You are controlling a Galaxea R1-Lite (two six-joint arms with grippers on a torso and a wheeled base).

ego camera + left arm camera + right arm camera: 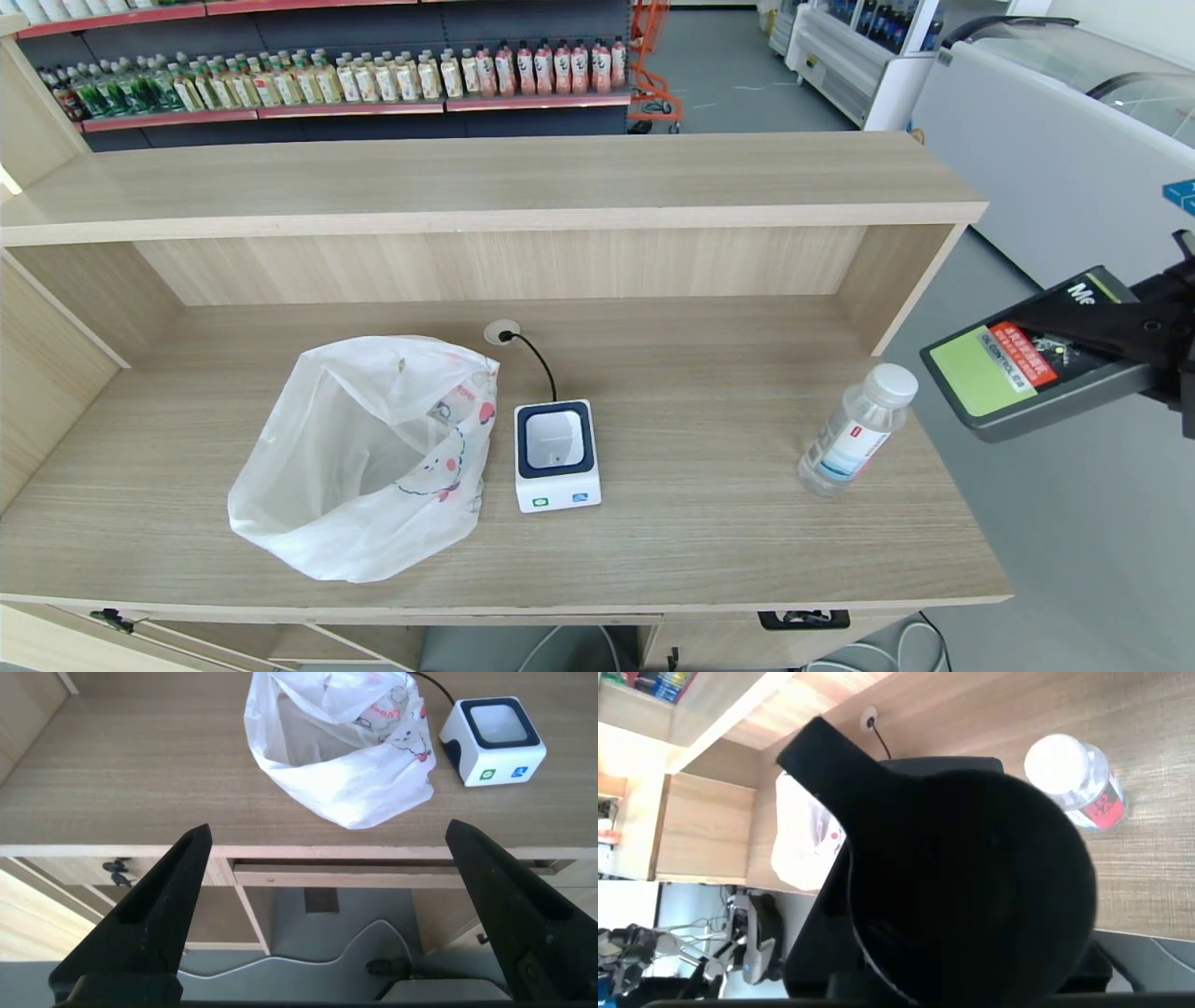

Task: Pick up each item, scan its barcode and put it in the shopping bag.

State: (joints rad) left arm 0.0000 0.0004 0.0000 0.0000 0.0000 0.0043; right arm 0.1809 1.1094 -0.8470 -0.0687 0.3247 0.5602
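Note:
My right gripper (1134, 341) is shut on a flat dark package (999, 378) with a green and red label, held in the air beyond the counter's right end. That package (971, 877) blocks most of the right wrist view. A clear water bottle (854, 434) with a white cap stands near the counter's right edge (1074, 779). The white scanner (555, 455) sits mid-counter (492, 737). Just to its left lies the white shopping bag (364, 457), mouth open (341, 756). My left gripper (329, 831) hangs open, low before the counter's front edge.
The wooden counter (709, 523) has a raised back ledge (485, 187) and side walls. A black cable (540, 359) runs from the scanner to a hole at the back. White freezers (1036, 140) stand to the right, beyond the counter.

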